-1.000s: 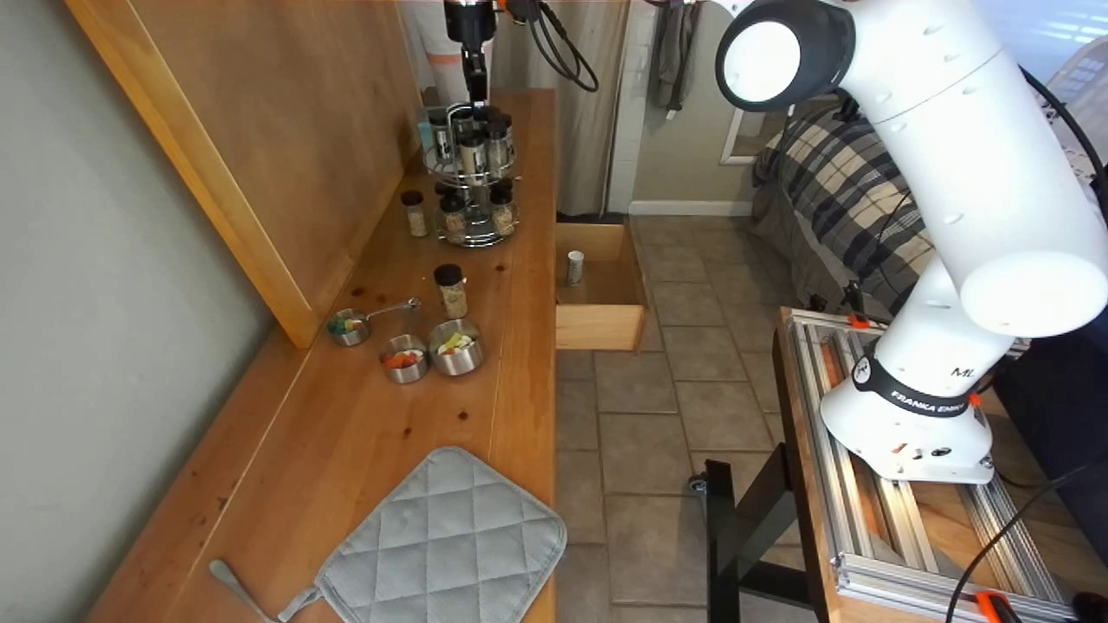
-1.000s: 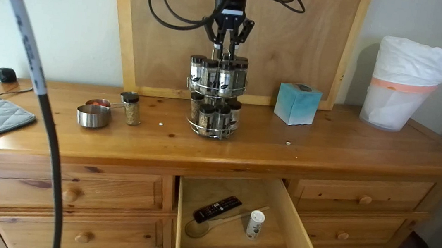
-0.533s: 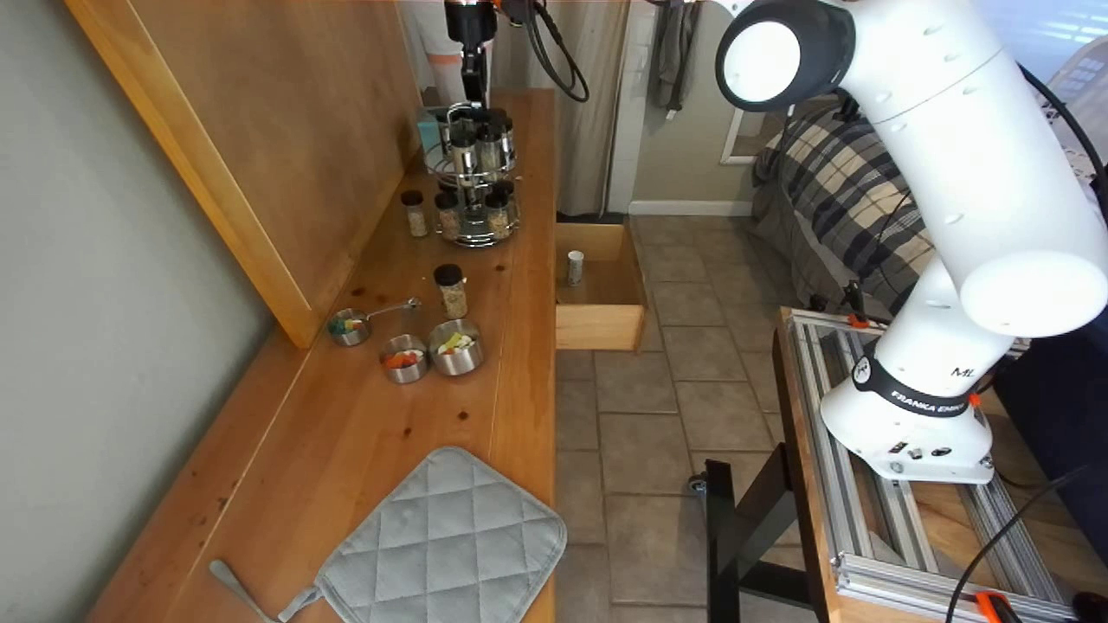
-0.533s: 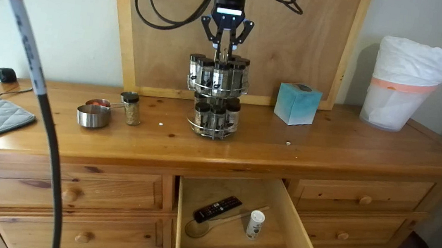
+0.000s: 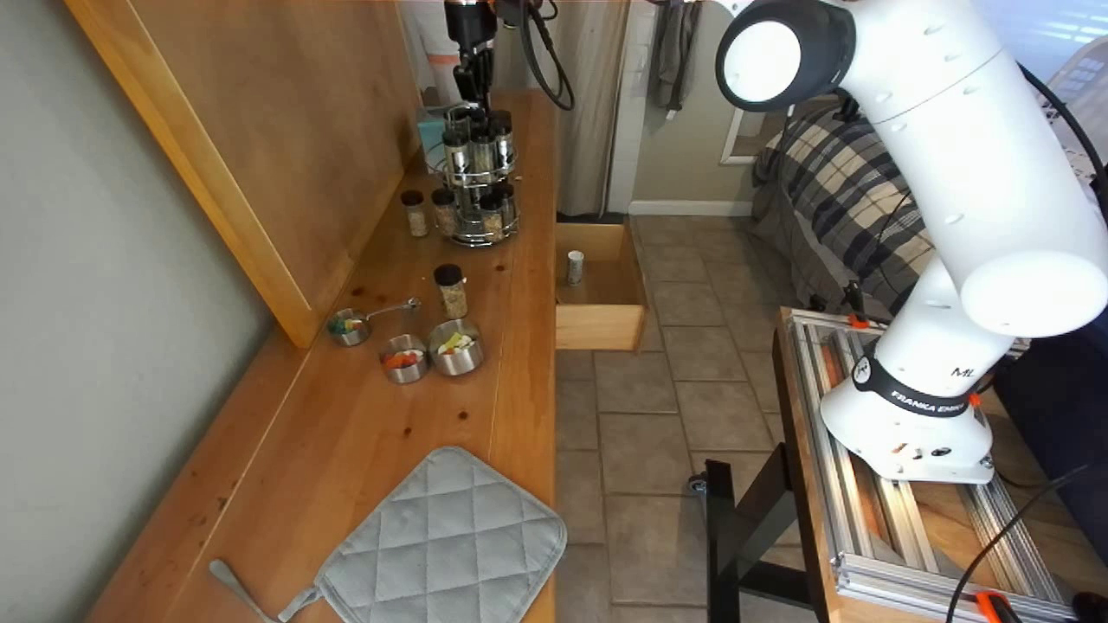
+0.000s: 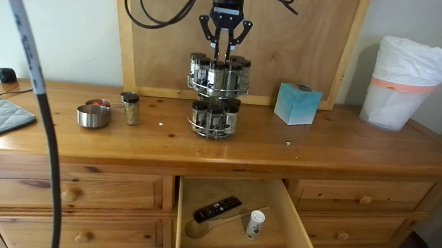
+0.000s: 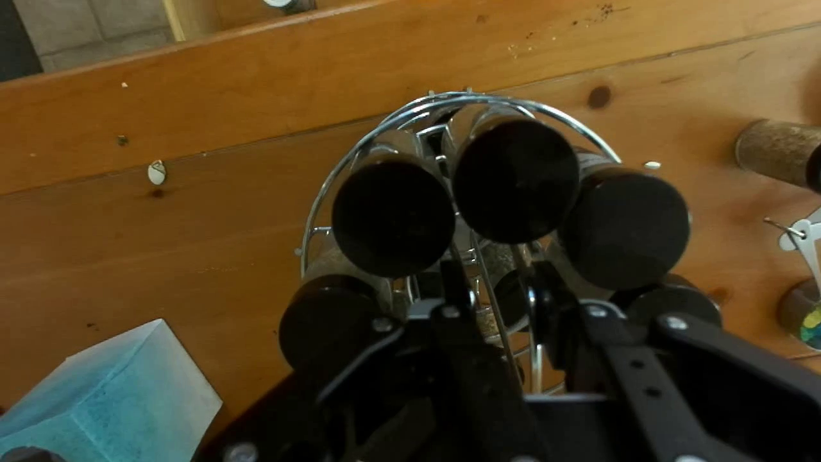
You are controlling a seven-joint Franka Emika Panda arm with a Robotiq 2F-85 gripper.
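A two-tier chrome spice rack (image 6: 216,96) stands on the wooden dresser top, filled with black-lidded jars (image 6: 215,75). From above, my gripper (image 6: 221,54) reaches down into its middle. In the wrist view the gripper (image 7: 498,274) has its fingers on either side of the rack's wire handle (image 7: 532,308), with a narrow gap spanned by the wires. Jar lids (image 7: 515,181) ring the fingertips closely. An exterior view from the side shows the gripper (image 5: 482,102) over the rack (image 5: 472,240), its tips partly lost among the jars.
A blue tissue box (image 6: 297,107) stands beside the rack. Loose jars (image 5: 451,292) and measuring cups (image 5: 456,349) sit on the other side, with a grey pot holder (image 5: 459,545) farther along. Below, an open drawer (image 6: 296,232) holds a remote (image 6: 217,209), a spoon and a white canister (image 6: 255,224).
My gripper has turned about its upright axis and the rack has turned with it. Its front jars have shifted left in an exterior view, and the wrist cables have swung left too.
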